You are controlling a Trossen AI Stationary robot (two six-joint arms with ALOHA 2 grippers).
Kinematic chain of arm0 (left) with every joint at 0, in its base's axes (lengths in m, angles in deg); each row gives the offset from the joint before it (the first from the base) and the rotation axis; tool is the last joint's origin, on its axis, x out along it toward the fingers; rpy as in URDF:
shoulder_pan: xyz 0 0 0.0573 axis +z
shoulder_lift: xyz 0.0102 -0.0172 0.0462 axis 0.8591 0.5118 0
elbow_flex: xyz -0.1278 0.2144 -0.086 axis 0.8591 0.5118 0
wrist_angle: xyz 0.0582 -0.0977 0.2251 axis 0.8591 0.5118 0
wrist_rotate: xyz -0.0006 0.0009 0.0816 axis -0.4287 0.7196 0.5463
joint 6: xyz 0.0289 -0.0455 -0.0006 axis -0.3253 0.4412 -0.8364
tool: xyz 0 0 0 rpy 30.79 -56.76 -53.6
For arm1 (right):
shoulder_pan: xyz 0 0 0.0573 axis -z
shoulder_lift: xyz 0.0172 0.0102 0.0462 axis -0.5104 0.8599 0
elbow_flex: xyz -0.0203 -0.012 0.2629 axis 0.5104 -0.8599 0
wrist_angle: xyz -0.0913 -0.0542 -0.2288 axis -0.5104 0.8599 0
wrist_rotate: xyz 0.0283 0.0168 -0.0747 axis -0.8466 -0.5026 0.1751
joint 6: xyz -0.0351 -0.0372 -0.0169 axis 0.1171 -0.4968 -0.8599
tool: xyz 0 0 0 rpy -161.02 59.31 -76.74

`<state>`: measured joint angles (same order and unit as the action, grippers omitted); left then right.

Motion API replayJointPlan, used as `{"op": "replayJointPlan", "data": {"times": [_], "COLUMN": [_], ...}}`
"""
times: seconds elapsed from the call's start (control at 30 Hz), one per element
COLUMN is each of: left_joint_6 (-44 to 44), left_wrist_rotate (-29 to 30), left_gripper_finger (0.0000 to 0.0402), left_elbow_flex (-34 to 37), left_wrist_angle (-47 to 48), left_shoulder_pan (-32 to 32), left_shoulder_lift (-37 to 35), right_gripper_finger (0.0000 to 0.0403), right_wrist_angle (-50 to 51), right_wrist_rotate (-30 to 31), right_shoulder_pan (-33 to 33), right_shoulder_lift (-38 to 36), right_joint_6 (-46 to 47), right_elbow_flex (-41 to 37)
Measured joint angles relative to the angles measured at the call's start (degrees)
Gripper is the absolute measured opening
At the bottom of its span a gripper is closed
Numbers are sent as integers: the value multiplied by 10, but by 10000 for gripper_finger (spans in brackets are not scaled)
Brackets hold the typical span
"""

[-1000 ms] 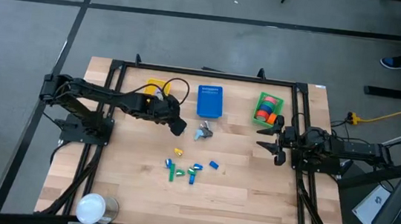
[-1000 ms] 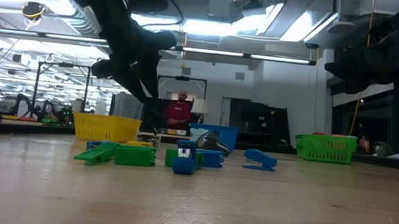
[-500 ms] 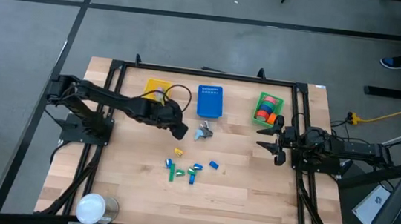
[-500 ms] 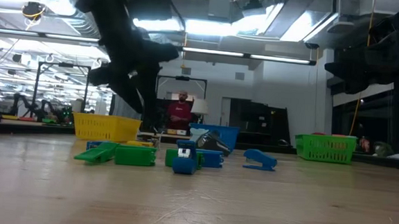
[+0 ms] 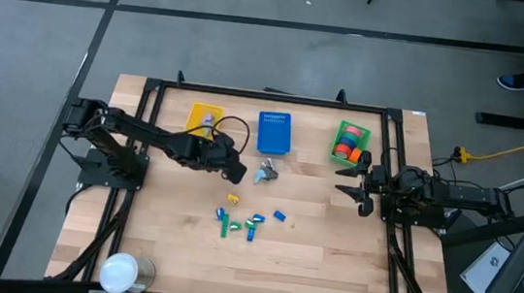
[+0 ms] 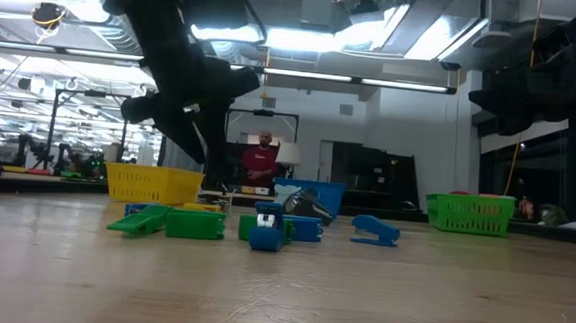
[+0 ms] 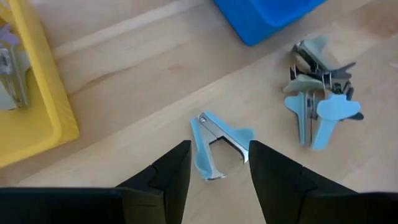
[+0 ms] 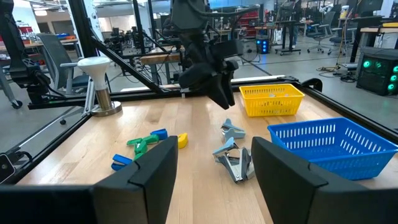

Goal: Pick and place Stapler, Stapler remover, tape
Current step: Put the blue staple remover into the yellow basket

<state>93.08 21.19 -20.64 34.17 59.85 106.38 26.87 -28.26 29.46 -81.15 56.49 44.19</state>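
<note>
**Ana:** Wooden table [image 5: 330, 241] seen from above. What was on it?

**Ben:** Three baskets stood along the far edge: a yellow basket [image 5: 203, 118], a blue basket [image 5: 274, 133] and a green basket [image 5: 349, 142] holding the tape [image 5: 347, 146]. The left gripper [image 5: 233, 169] hung between yellow and blue, beside a pile of stapler removers [image 5: 266, 173]. The small staplers [image 5: 246, 222], green and blue, lay scattered mid-table. The right gripper [image 5: 362, 185] waited near the green basket.

**Ana:** And from table height?

**Ben:** The left gripper [image 6: 191, 136] hung well above the staplers [image 6: 264, 226]; a person [image 6: 259, 162] stood in the room behind.

**Ana:** The left wrist view?

**Ben:** Its fingers [image 7: 174, 176] stood spread and empty, above a single light-blue stapler remover [image 7: 216, 144] on the wood. The pile [image 7: 318, 102] lay beside the blue basket [image 7: 267, 17], the yellow basket [image 7: 37, 106] on the other side.

**Ana:** And the right wrist?

**Ben:** Its fingers [image 8: 283, 167] were parted too, holding nothing, looking across at the pile [image 8: 233, 151] and the left gripper [image 8: 217, 90].
</note>
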Motion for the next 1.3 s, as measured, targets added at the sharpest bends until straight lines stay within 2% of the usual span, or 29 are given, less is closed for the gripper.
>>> {"op": "replayJointPlan", "data": {"times": [0.37, 0.53, 1.17, 1.3], "left_joint_6": [32, 38, 42, 43], "left_wrist_rotate": [2, -24, -25, -43], "left_gripper_finger": [157, 157, 157, 147], "left_elbow_flex": [-1, -1, 0, 0], "left_wrist_angle": [0, 2, 0, -1], "left_shoulder_pan": [-3, -3, 9, 20], "left_shoulder_lift": [7, 9, 71, 73], "right_gripper_finger": [210, 210, 210, 210], "right_wrist_angle": [0, 0, 0, 0], "right_wrist_rotate": [0, 0, 0, 0], "right_shoulder_pan": [0, 0, 0, 0], "right_shoulder_lift": [0, 0, 0, 0], "right_joint_6": [0, 0, 0, 0], "right_elbow_flex": [0, 0, 0, 0]}}
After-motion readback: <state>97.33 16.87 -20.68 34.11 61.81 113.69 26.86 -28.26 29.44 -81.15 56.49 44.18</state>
